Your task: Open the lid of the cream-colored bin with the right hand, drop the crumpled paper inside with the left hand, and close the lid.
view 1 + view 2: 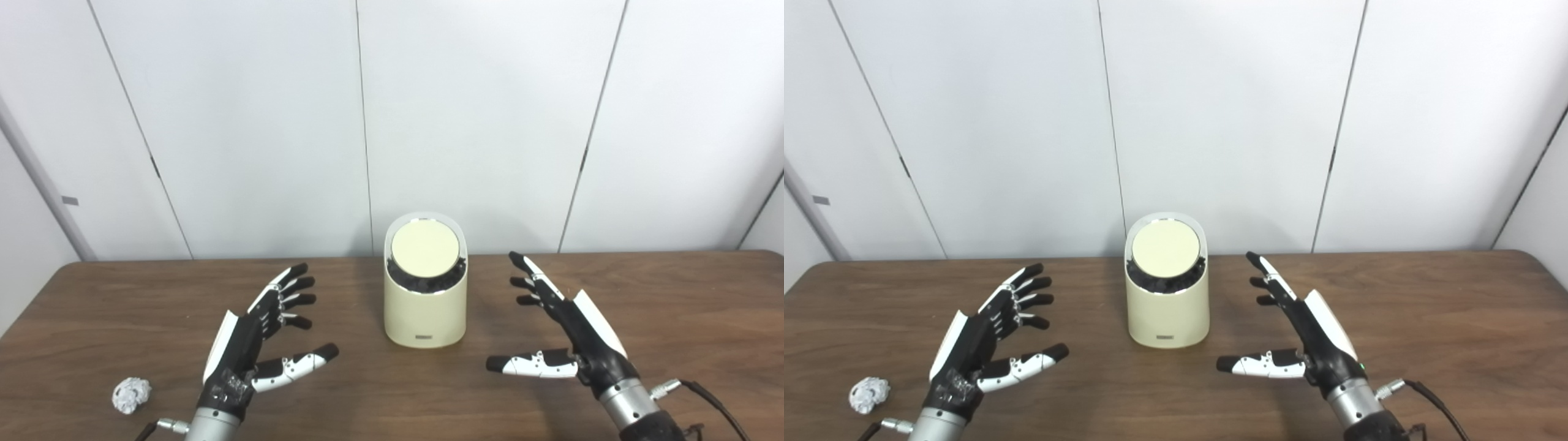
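The cream-colored bin (424, 312) stands upright mid-table, its round lid (425, 247) tilted toward me and lying shut in its dark rim. A white crumpled paper ball (131, 394) rests near the front left edge. My left hand (264, 334) hovers open between the paper and the bin, fingers spread, holding nothing. On the other side of the bin my right hand (566, 334) is open too, fingers pointing toward the back, thumb reaching toward the bin's base without touching it.
The brown wooden table (674, 306) runs the full width of the view, with white wall panels (478, 110) right behind it. A black cable (704, 392) trails from the right wrist at the front right.
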